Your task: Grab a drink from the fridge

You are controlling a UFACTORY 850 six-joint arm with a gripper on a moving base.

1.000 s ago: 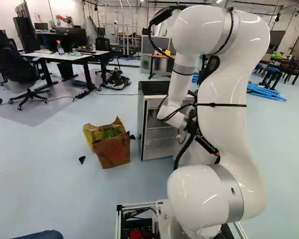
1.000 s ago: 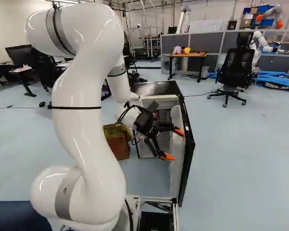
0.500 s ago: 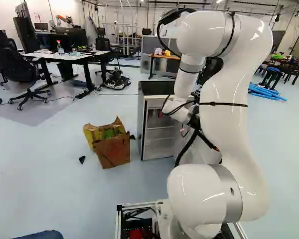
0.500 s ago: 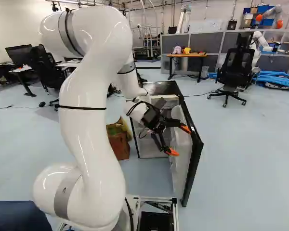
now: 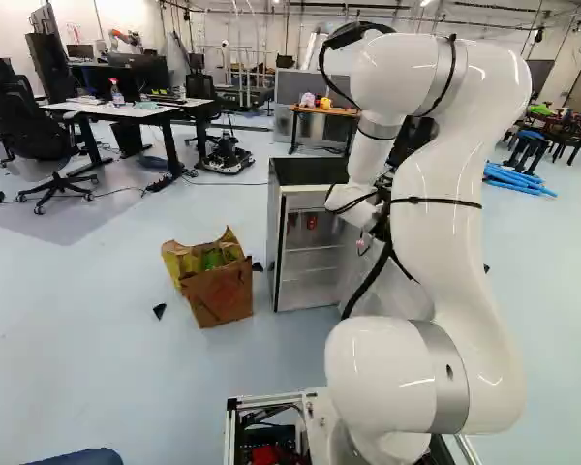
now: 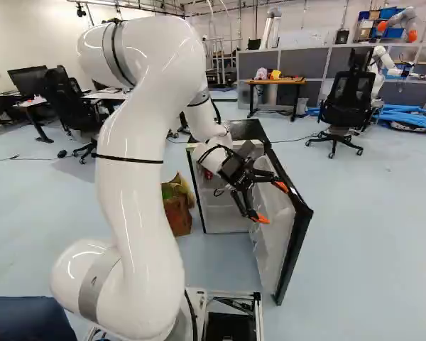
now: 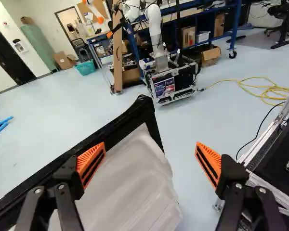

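At the far left of the left base view, desk chair point(image 5: 34, 126): one nearest, black, drawn up beside the desk.
Desk point(image 5: 126, 108): one, pale-topped and dark-legged, bearing one spray bottle point(image 5: 116, 94).
Cardboard box point(image 5: 223, 295): one, flaps up, green and yellow inside, on the floor just beside the fridge.
Fridge point(image 5: 310, 171): one, dark-topped, standing open, with several shelf levels showing.
Red item point(image 5: 312, 222): one, upright inside the fridge, on an upper level; perhaps the drink, too small to tell for sure.
Arm point(image 5: 455, 242): one, white, bent over toward the fridge's open side.
Small table point(image 6: 277, 82): one, wooden-topped, with two little toys point(image 6: 275, 74) on top, well beyond the fridge.
Gripper point(image 6: 270, 202): one, at the inner side of the fridge door, outside the shelves.
Fingers: two, orange-padded, spread wide, unclenched, with part of the door's pale liner between and beyond in the wrist view.
Fridge door point(image 6: 273, 241): one, black-edged, swung out toward the base.
Office chair point(image 6: 348, 99): one, black, well apart from the fridge.
Another robot point(image 6: 378, 67): two countable in the right base view, both at far right.
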